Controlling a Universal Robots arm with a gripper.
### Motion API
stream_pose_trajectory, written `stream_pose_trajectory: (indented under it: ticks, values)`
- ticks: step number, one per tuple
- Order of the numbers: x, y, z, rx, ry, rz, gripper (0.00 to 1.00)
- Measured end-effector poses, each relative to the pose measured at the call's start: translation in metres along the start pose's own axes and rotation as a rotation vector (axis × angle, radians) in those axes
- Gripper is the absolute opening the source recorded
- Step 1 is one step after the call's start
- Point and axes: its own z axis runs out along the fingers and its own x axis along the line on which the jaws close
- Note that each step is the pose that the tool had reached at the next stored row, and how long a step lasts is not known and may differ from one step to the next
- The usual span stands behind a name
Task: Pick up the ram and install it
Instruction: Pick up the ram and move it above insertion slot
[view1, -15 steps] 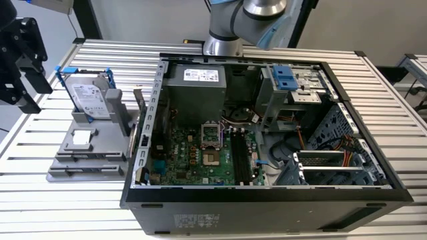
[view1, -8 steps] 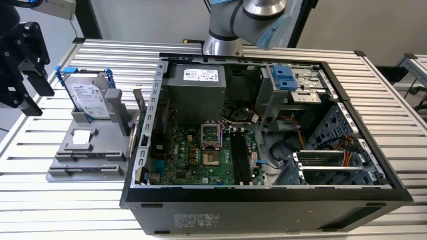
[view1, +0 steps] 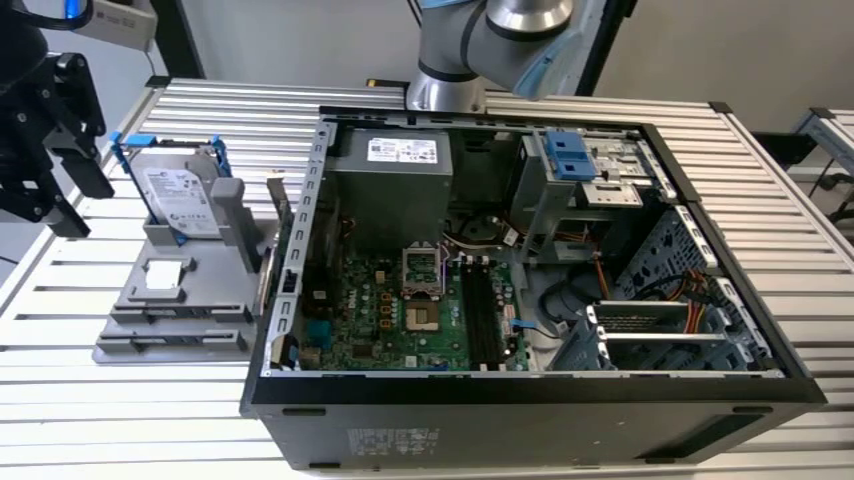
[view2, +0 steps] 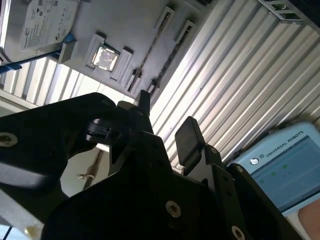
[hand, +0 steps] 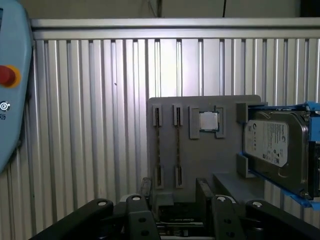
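Hovering near gray holder (hand: 200, 160) | pincer (hand: 174, 194) wide, empty | ram (hand: 177, 147) edge-up in its slot beside second stick (hand: 157, 147) | risk: off-centre closing could clip that neighbour or tilt the ram

Mostly grey, silver and black.
The counter (view1: 134, 420) has silver stripes; the holder (view1: 200, 290) is plain grey; the hard drive (view1: 174, 190) is silver in a blue frame; the motherboard (view1: 387, 320) is green; the fingers (hand: 202, 187) are black.
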Motion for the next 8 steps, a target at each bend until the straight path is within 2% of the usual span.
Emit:
stream_pose_trajectory:
  ticks: [8]
  values:
    - [0.0, 0.0, 0.002, 0.0001, -0.0009, 0.001, 1.0]
